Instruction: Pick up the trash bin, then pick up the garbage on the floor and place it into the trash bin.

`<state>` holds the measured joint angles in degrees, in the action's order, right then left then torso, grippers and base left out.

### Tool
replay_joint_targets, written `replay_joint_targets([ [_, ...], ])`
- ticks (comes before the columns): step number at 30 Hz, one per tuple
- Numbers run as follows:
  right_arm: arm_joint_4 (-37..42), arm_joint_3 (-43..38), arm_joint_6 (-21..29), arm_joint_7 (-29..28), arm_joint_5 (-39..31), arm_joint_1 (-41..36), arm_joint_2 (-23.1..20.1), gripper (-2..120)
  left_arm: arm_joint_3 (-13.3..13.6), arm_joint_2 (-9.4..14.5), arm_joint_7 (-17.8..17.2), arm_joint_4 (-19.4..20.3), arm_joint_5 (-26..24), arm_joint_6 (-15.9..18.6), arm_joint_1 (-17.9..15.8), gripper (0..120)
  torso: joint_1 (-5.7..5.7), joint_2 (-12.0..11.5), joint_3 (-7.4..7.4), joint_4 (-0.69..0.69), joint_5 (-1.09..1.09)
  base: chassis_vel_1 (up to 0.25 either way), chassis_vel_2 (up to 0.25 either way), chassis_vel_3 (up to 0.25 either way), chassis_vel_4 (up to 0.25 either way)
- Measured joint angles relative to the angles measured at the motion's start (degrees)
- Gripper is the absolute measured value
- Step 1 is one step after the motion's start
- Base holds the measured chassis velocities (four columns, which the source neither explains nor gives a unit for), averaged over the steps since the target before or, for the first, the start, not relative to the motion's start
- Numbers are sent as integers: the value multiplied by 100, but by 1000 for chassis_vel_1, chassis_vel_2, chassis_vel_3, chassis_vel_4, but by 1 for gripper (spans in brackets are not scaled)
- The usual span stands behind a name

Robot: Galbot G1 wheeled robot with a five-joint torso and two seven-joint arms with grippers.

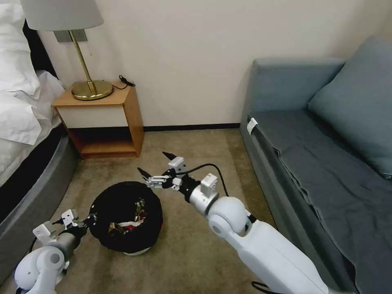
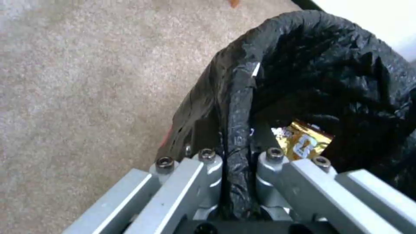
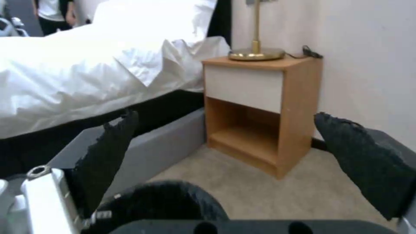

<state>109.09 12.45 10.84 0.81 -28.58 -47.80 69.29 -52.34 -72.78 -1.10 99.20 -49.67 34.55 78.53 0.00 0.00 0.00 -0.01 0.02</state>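
The trash bin (image 1: 125, 218) stands on the carpet (image 1: 192, 253) in the lower left of the head view, between the bed (image 1: 24, 134) and the sofa (image 1: 322, 163). The left end effector (image 2: 236, 162) is clamped narrow on the bin's rim, with the black bag (image 2: 329, 74) pinched between its fingers, so the first step seems done. Inside the bin several pieces of garbage (image 1: 132, 218) already lie, among them a gold snack wrapper (image 2: 303, 141). No litter is seen on the visible carpet, so the task is probably near its end. The right end effector (image 1: 157, 169) hangs wide and empty well above the bin's height, off to its right. The wrapper carries white print, but it cannot be read.
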Motion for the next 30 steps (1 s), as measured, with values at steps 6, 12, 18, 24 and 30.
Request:
replay_joint_targets([
  [6,261,-530,-56,-33,428,-561,0,100,13,-98,63,-58,124,-57,5,4,0,0,0,2,1,0,0,0,0],
  [12,741,-1374,-91,-64,1433,-1428,127,100,29,-185,133,-110,263,-112,-9,4,0,1,-1,3,4,0,0,0,0],
  [18,1150,-2104,-167,233,2118,-2419,333,100,84,-253,172,-133,385,-145,-25,8,-1,2,-2,0,6,0,0,0,0],
  [24,1623,-2786,-405,540,2495,-3449,689,100,99,-407,648,-119,1003,-903,70,30,0,1,0,-1,-10,0,0,0,0],
  [30,1714,-2952,-585,652,2603,-3803,902,100,8,-497,1134,48,1348,-1435,255,53,-1,0,0,0,-3,0,0,0,0],
])
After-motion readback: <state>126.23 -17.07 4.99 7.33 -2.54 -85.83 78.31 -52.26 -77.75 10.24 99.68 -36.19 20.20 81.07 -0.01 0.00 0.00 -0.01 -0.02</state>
